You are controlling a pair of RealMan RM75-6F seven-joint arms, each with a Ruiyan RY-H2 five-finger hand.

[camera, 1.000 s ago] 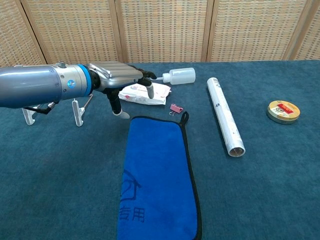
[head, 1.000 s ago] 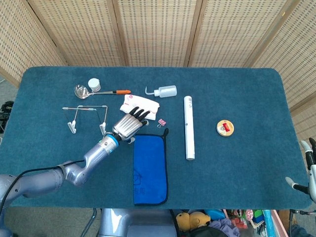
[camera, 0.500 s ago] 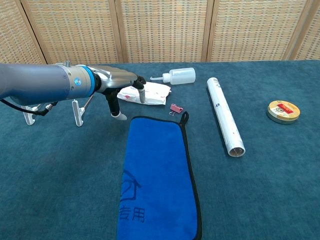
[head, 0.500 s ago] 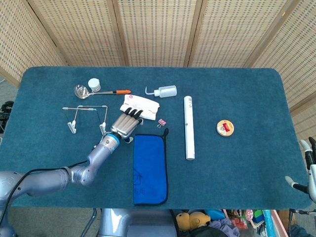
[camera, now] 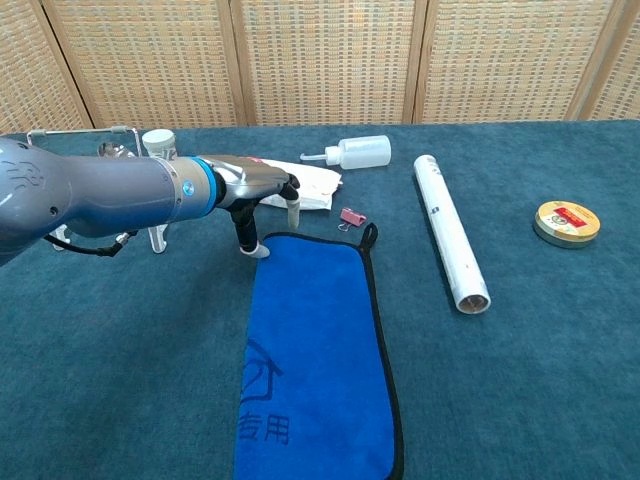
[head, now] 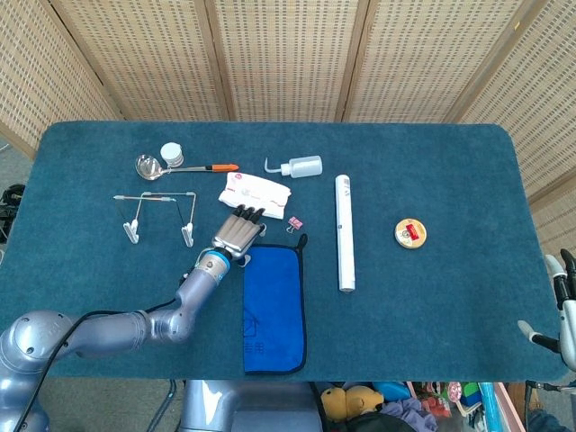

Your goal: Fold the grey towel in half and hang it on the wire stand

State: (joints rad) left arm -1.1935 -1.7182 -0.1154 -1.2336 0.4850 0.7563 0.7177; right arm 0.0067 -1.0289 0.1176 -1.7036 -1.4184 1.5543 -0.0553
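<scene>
The fingers of the left hand [camera: 262, 188] point down and are slightly apart, holding nothing; the thumb tip sits at the far left corner of the towel [camera: 312, 350], and contact cannot be confirmed. The hand hovers just above that corner. The towel, blue with a black border, lies flat and folded in half on the table [head: 432, 297], long axis running near to far. The wire stand [head: 160, 216] stands left of the hand, just beside it. A white packet [head: 255, 190] lies just beyond the fingertips. The right hand [head: 560, 310] is held above the table's right edge, its fingers spread and holding nothing.
</scene>
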